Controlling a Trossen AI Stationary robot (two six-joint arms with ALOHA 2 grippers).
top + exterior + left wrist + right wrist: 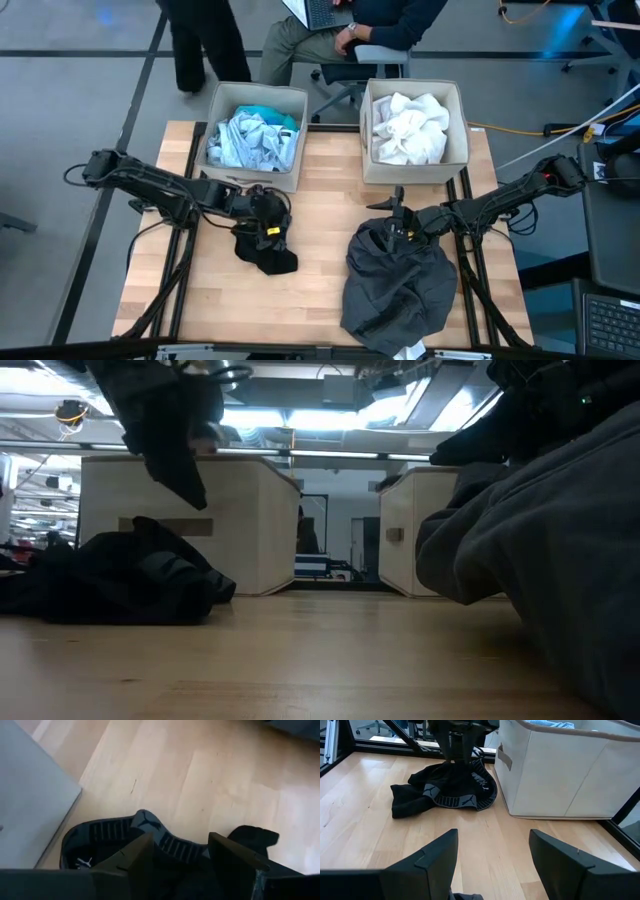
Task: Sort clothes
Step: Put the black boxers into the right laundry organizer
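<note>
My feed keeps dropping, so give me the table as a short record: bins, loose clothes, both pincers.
left bin: pale blue and turquoise clothes inside
right bin: white garment inside
small black garment: on the table, left of centre
dark grey garment: on the table, right of centre
left pincer: open, over the small black garment
right pincer: open, at the far edge of the dark grey garment
</note>
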